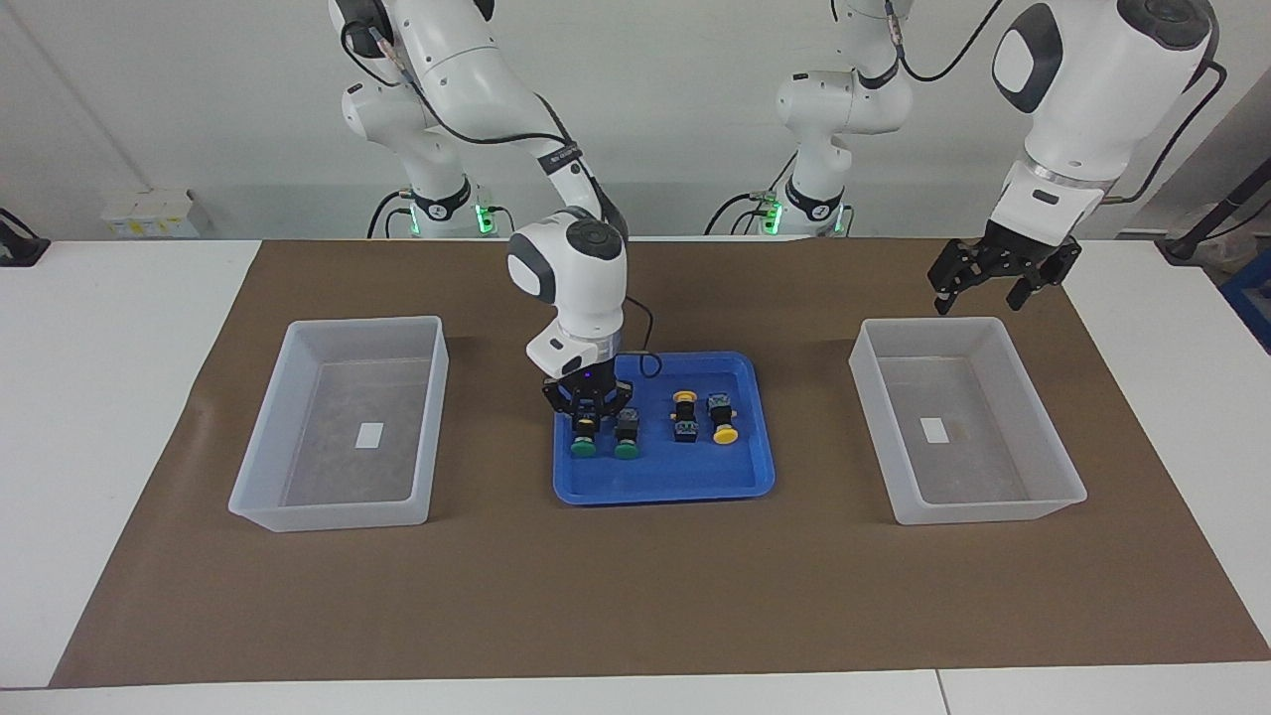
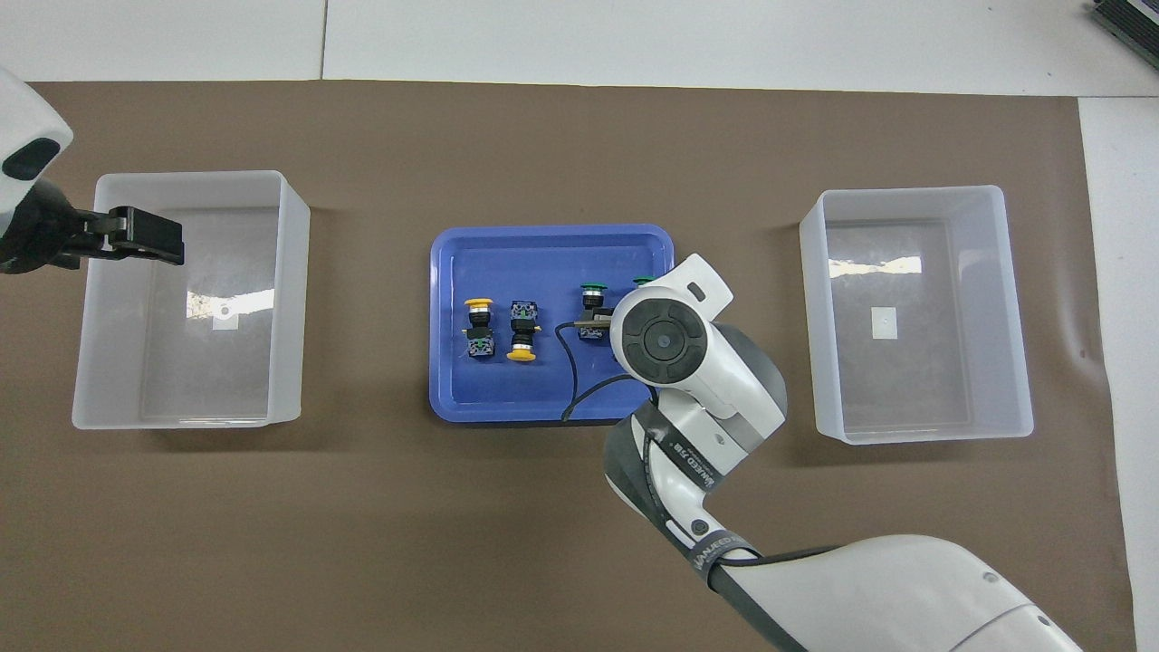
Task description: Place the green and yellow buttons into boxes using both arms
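Two green buttons [image 1: 583, 447] [image 1: 626, 449] and two yellow buttons [image 1: 726, 433] [image 1: 684, 400] lie in a row on the blue tray [image 1: 665, 479]. My right gripper [image 1: 587, 415] is down in the tray, shut on the black body of the green button at the right arm's end of the row. In the overhead view its wrist hides most of that button; only a bit of the green cap [image 2: 644, 281] shows beside the other green button [image 2: 592, 291]. My left gripper [image 1: 981, 296] hangs open and empty over the edge of the clear box [image 1: 933, 324] at the left arm's end.
A second clear box [image 1: 362, 324] stands at the right arm's end, with only a white label inside, like the first. Both boxes and the tray sit on a brown mat [image 1: 635, 596]. The right arm's black cable [image 2: 569, 389] loops over the tray.
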